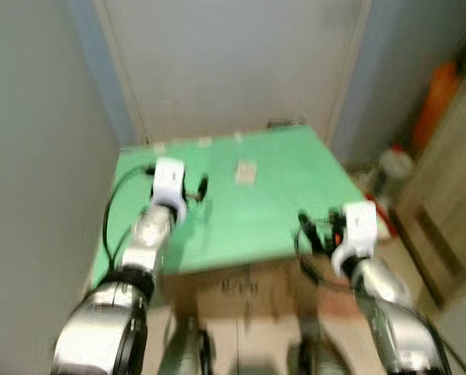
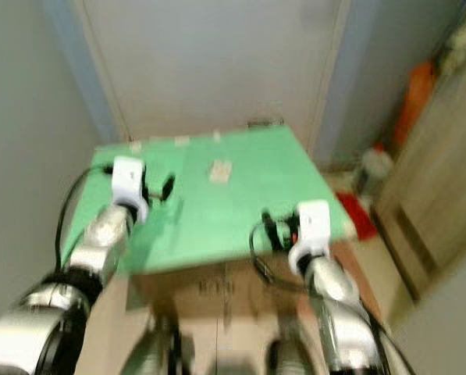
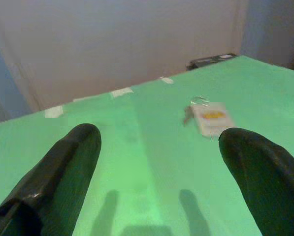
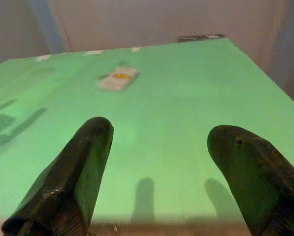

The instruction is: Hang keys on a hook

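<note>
**A:** Where are the keys sitting?

**B:** The keys are lying flat on the green table, toward the far side, near the middle. A white tag with a yellow spot is joined to a little metal ring.

**A:** What are the robot's hands doing?

**B:** The left gripper is hovering over the table with its fingers spread wide, holding nothing, and the keys are lying ahead of it. The right gripper is moving at the near edge, also spread and holding nothing.

**A:** Will the keys be hard to grab?

**B:** I am guessing they are light, flat and a bit slippery. Pinching the tag looks easiest. The ring should stay free for the hook.

**A:** Are any boxes or bowls holding things?

**B:** I am seeing a cardboard box under the table, but I cannot tell what is inside.
</note>
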Robot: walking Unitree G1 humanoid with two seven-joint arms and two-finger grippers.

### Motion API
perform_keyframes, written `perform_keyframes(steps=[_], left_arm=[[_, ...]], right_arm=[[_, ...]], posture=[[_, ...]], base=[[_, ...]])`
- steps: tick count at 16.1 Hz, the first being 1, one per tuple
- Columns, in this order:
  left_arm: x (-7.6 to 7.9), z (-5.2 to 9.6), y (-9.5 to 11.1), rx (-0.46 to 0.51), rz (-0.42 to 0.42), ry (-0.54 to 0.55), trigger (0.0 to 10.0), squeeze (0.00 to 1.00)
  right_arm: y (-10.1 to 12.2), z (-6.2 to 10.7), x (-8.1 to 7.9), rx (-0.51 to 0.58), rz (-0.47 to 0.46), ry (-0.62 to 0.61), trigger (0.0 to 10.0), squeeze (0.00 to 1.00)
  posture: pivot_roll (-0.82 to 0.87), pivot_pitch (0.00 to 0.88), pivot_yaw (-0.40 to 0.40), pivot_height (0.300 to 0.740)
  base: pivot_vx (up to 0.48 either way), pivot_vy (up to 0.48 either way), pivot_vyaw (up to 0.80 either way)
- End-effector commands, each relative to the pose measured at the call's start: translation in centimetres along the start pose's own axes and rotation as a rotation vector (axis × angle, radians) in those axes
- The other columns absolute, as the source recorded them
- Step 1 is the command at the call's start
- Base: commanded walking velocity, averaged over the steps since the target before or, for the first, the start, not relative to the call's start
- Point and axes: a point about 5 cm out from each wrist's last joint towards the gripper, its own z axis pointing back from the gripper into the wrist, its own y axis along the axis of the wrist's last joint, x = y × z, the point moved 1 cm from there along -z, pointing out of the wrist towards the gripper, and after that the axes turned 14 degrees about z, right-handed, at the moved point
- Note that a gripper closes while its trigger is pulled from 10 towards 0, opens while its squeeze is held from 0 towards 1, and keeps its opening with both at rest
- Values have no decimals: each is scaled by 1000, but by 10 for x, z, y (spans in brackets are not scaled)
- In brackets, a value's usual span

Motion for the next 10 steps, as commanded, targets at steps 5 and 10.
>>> perform_keyframes(steps=[5, 10], left_arm=[[3, -4, 10, 29, -49, -23, 10000, 0], [6, -5, 21, 77, -118, -67, 10000, 0]], right_arm=[[0, -1, 4, 11, -3, -30, 10000, 0], [-1, -3, 2, 19, -3, -25, 10000, 0]], posture=[[-140, 0, 87, 574], [-130, 0, 86, 574]], base=[[0, 0, 0], [215, 64, 0]])
